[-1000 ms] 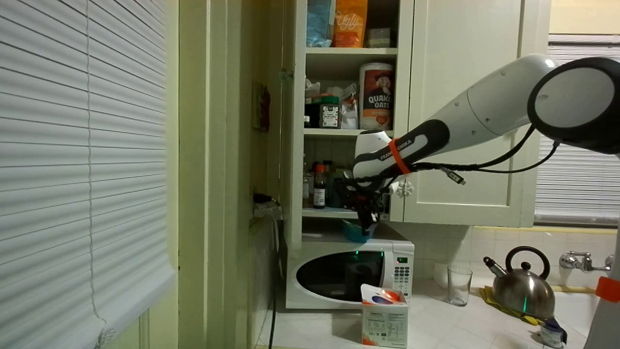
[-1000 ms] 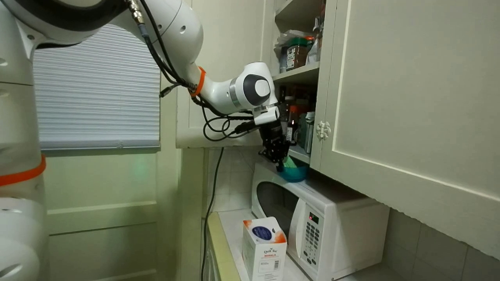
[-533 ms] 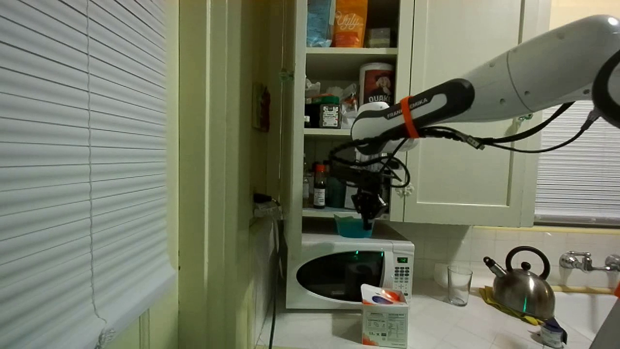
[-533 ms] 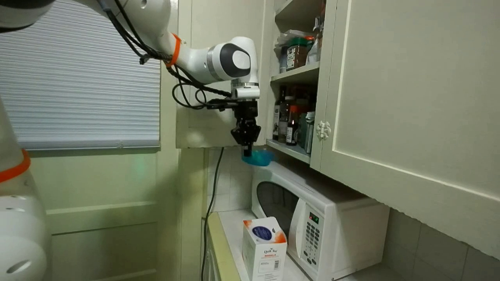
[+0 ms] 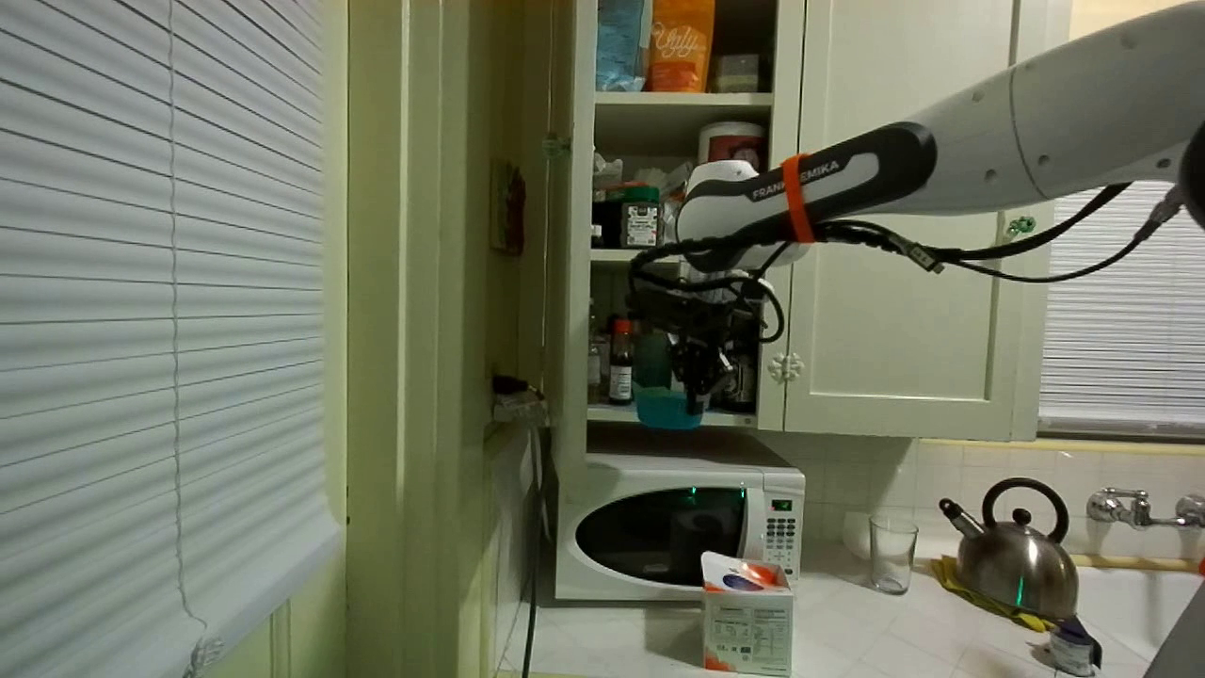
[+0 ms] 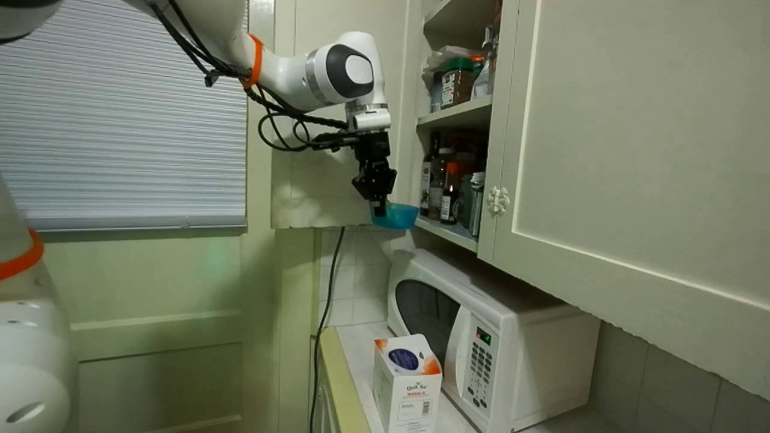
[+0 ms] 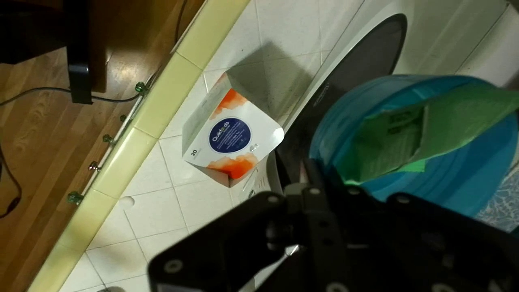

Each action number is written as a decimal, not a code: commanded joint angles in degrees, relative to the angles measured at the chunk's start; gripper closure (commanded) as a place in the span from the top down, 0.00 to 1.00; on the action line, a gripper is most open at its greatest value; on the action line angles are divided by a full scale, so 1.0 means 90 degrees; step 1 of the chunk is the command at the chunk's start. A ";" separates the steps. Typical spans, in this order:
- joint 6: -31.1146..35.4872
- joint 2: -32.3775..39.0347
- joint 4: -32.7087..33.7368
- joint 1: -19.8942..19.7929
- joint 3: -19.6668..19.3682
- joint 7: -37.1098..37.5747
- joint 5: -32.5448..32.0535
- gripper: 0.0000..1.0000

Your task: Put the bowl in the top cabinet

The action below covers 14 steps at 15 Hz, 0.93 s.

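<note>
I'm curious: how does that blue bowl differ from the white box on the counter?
The bowl is blue and round; the box is white with orange patches and square-cornered. The bowl hangs in the gripper; the box stands on the counter. Neither sits inside the cabinet.

In an exterior view, grips the blue bowl (image 5: 663,411) by its right edge with the gripper (image 5: 695,403), in front of the lowest of 3 visible shelves (image 5: 608,414) in the top cabinet (image 5: 626,255). Holds it above the white microwave (image 5: 673,532), clear of its top.
</note>
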 commanded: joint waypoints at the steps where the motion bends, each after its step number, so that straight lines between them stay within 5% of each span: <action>1: 0.0368 0.0999 0.0711 -0.0116 0.0136 0.0707 -0.0300 0.01; 14: 0.0735 0.1256 0.1212 0.0345 0.0054 0.0901 -0.0429 0.04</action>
